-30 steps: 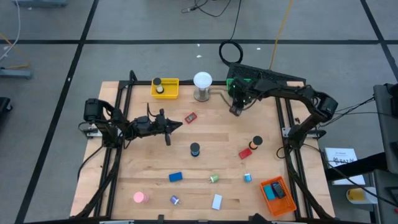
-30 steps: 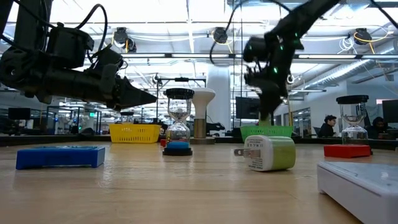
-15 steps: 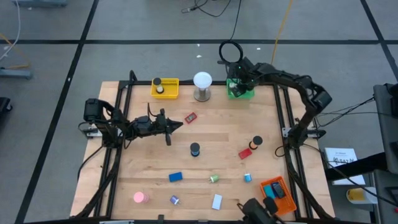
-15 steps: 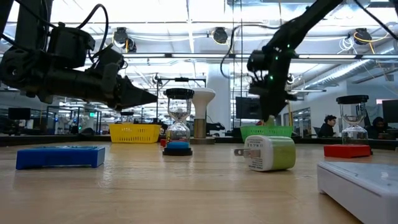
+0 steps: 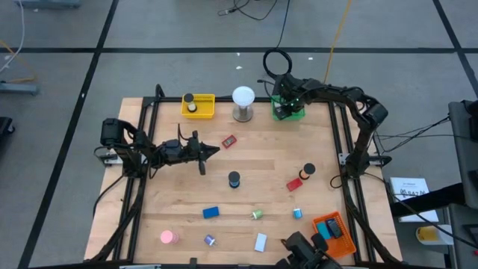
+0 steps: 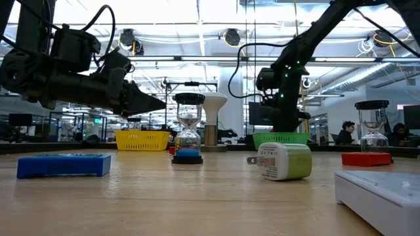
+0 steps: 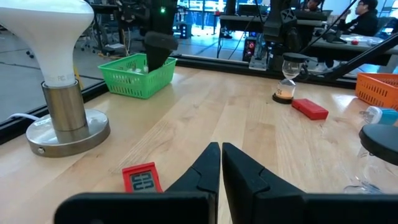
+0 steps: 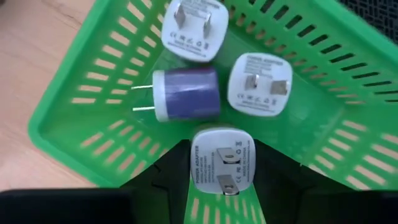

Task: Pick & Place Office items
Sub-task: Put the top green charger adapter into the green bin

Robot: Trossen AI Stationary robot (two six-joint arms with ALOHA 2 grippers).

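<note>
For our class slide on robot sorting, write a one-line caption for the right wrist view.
Right gripper over the green basket, a white charger plug between its fingers, beside two white plugs and a purple plug.

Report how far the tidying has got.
Done: three plug adapters lie in the green basket. In hand: the right end effector holds a fourth adapter over it. Left: several items, such as the blue block and pink disc, remain on the table.
</note>
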